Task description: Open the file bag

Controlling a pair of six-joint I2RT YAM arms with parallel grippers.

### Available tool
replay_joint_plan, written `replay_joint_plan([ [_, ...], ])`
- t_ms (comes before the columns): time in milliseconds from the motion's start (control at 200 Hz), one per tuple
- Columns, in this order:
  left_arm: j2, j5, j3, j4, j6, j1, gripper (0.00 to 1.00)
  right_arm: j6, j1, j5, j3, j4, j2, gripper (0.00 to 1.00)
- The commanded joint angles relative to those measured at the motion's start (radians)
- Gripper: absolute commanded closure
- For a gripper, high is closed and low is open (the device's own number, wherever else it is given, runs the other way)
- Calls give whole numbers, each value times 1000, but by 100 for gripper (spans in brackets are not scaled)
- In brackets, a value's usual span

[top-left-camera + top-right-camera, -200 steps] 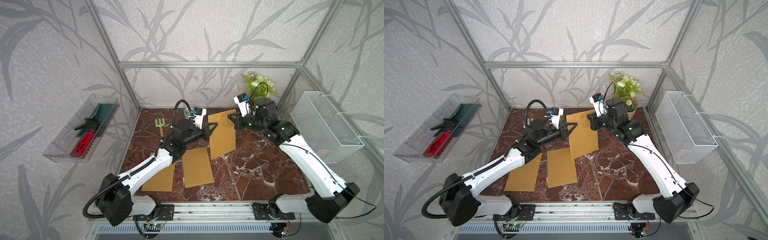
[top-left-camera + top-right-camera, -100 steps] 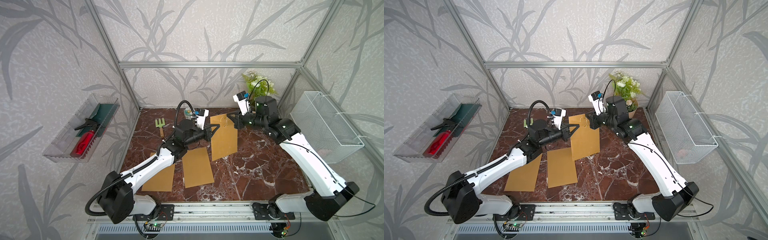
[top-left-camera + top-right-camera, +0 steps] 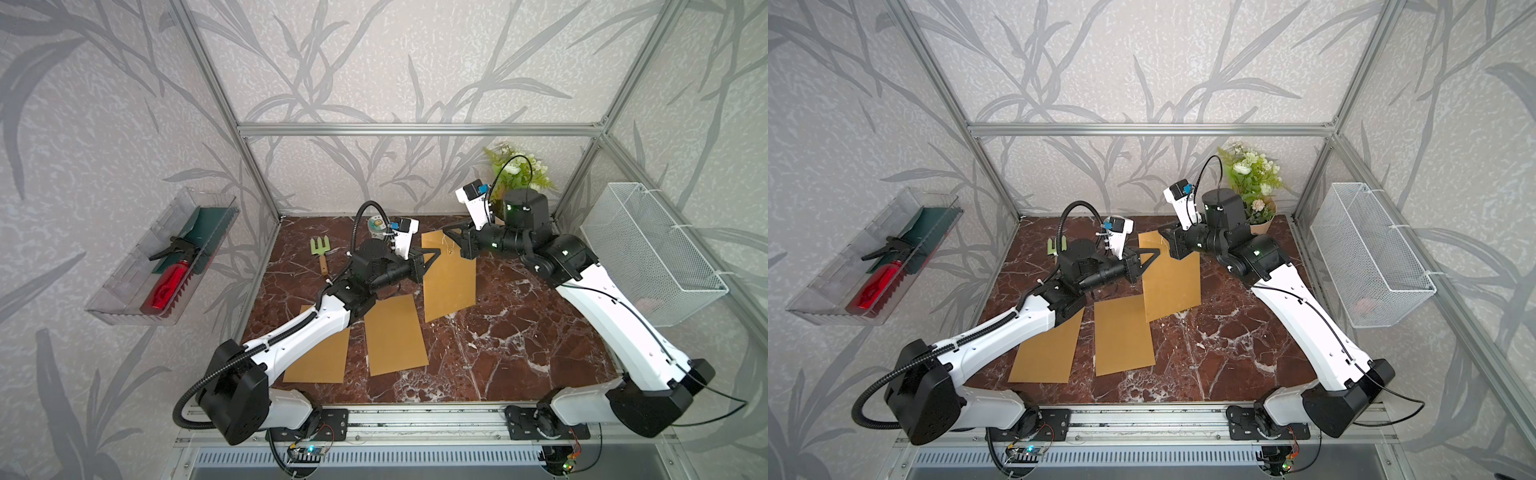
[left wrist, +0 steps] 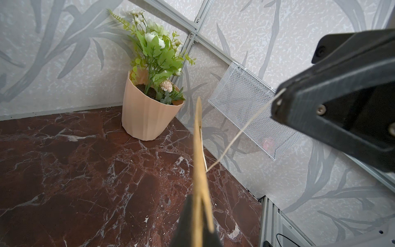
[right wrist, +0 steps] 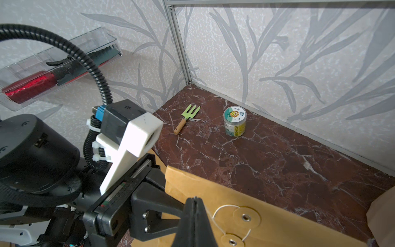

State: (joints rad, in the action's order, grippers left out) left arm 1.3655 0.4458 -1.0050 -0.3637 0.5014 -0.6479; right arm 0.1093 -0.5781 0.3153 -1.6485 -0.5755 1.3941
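Ok so here's where I've got it. The file bag [image 3: 451, 282] sits just below the middle of the frame in both top views, tipped up off the tabletop [image 3: 519, 332] (can't tell if its lower corner actually touches the marble). My left claw [image 3: 428, 257] is clamped shut on the bag's left edge. That's on purpose: it props the bag up and anchors it so the closure faces the other arm.

My right claw [image 5: 194, 203] is pinched fully closed on the string [image 4: 241, 132]. In the left wrist view you can see it running taut from the claw tip down to the bag's face. It's looped at the two button discs [image 5: 245, 217] near the bottom of the right wrist frame, so I reckon I'm mid-unwind and the flap isn't free yet. The next bit calls for circling the string off gently, since paper tears.

The two spare bags [image 3: 395, 336] lie flat, lower left of centre, out of my way.
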Motion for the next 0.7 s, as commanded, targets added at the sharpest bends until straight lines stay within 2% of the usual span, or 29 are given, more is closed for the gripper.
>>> replay_joint_plan([
  [0,3,-8,-3,-65,14,-5,100,-8,-18,1,-19,-3,7,100],
  [695,18,-115,-52,-108,20,-4,100,63,-48,-15,223,100,-114,100],
])
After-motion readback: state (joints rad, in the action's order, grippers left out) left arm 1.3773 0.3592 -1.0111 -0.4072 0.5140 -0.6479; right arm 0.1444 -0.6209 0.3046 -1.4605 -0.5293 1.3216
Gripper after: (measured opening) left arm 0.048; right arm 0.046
